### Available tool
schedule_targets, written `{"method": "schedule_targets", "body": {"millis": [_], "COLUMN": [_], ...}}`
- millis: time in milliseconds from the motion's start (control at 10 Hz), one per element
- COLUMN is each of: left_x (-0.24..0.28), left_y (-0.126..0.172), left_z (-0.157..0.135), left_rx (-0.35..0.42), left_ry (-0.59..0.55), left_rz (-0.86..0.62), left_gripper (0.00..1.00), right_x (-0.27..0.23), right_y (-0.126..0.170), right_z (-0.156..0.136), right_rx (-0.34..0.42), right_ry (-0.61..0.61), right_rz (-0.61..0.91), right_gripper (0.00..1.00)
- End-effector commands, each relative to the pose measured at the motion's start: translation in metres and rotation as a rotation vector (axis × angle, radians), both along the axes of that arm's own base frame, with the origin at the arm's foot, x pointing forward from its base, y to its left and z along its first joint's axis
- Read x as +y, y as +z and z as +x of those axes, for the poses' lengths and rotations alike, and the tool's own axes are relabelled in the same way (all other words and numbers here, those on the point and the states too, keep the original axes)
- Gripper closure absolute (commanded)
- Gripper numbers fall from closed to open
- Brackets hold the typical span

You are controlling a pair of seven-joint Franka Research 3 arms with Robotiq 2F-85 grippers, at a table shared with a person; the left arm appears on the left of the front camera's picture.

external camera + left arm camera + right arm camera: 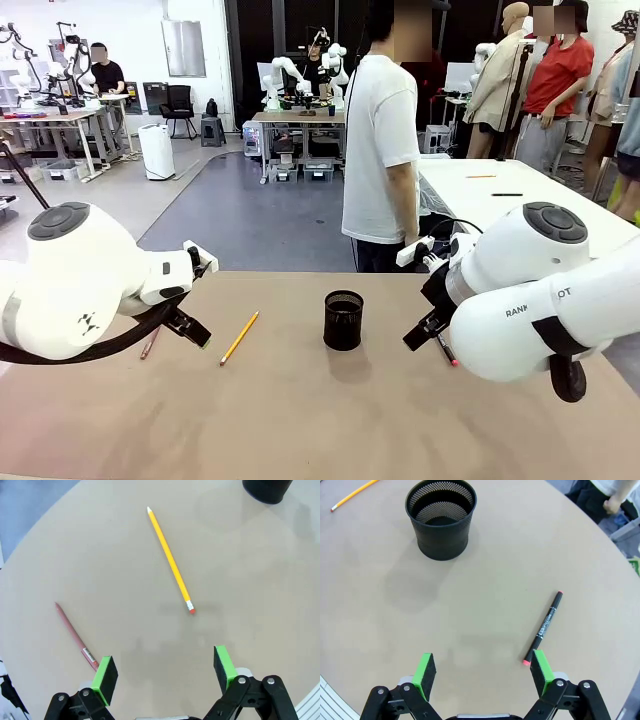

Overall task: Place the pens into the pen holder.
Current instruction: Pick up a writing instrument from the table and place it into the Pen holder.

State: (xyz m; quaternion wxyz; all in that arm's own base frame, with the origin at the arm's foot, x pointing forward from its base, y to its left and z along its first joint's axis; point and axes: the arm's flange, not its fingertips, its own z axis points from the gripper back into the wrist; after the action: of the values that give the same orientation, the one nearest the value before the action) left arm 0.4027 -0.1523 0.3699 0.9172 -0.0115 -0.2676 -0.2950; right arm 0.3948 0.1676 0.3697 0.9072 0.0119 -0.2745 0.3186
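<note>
While the left gripper and the right gripper hang open and empty, the pen holder stands upright at the middle of the front view. The yellow pencil lies at the upper middle of the left wrist view and the reddish-brown pen at lower left, its end just beside that gripper (whether touching, I cannot tell). The black marker lies at lower right of the right wrist view, its red end just beside the right gripper.
</note>
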Motion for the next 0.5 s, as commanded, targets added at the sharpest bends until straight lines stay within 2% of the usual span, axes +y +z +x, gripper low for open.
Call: {"method": "schedule_targets", "body": {"millis": [0, 400], "left_x": [0.0005, 0.0000], "left_y": [0.0001, 0.0000], "left_z": [0.0001, 0.0000], "left_rx": [0.000, 0.000], "left_ry": [0.001, 0.000], "left_rz": [0.000, 0.000], "left_gripper": [0.00, 0.00], "right_x": [-0.0001, 0.0000], "right_y": [0.0002, 0.0000], "right_z": [0.0000, 0.0000], "right_rx": [0.000, 0.000], "right_ry": [0.000, 0.000], "right_rz": [0.001, 0.000], "right_gripper": [0.00, 0.00]}}
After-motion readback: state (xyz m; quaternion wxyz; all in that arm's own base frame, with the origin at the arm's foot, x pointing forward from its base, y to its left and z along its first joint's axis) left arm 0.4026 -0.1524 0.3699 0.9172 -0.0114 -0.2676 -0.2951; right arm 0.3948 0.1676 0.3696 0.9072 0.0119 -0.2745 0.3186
